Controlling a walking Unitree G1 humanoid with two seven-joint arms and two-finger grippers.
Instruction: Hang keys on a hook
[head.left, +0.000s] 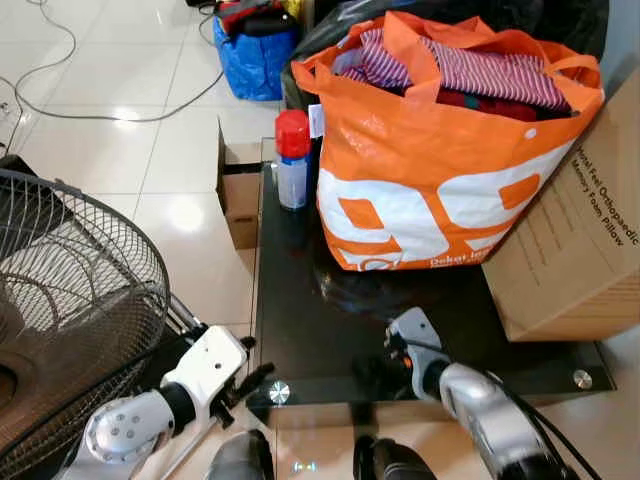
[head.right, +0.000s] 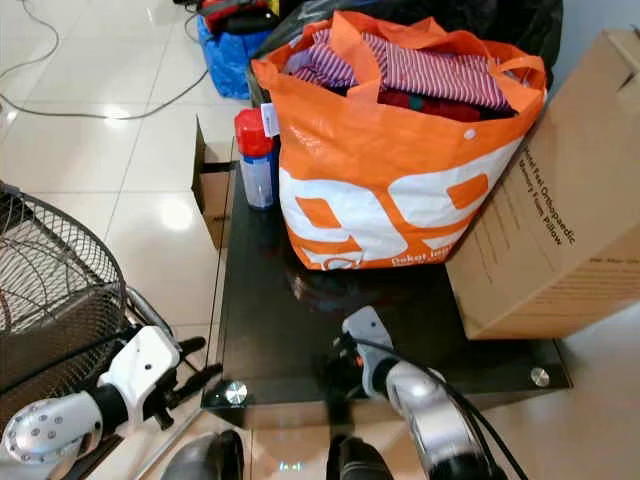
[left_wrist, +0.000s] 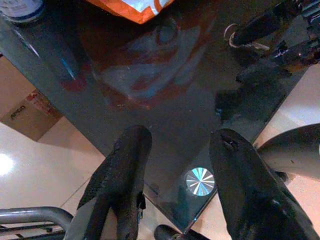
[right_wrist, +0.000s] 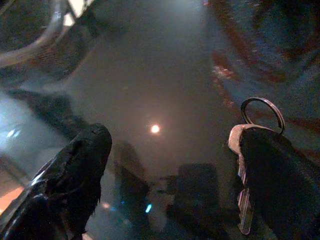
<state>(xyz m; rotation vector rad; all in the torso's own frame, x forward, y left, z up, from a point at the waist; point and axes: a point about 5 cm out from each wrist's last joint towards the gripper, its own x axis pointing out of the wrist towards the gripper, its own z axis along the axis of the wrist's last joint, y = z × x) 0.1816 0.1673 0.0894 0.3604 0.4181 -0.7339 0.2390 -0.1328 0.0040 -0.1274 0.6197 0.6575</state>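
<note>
The keys (right_wrist: 252, 142), on a metal ring (right_wrist: 263, 111), lie flat on the black glass table (head.left: 300, 320) near its front edge. My right gripper (right_wrist: 175, 145) hangs low over the glass, open, and one finger (right_wrist: 280, 175) rests against the keys. In the left wrist view the keys (left_wrist: 239, 42) lie beside that gripper's fingers. My left gripper (left_wrist: 180, 145) is open with nothing between its fingers, at the table's front left corner (head.left: 278, 391). In the left eye view its fingers (head.left: 250, 384) point toward that corner.
An orange bag of clothes (head.left: 440, 150) and a tilted cardboard box (head.left: 580, 240) fill the table's back and right. A red-capped spray can (head.left: 292, 160) stands at the back left. A fan (head.left: 70, 300) is on my left, and a small box (head.left: 240, 190) and cables (head.left: 110, 110) lie on the floor.
</note>
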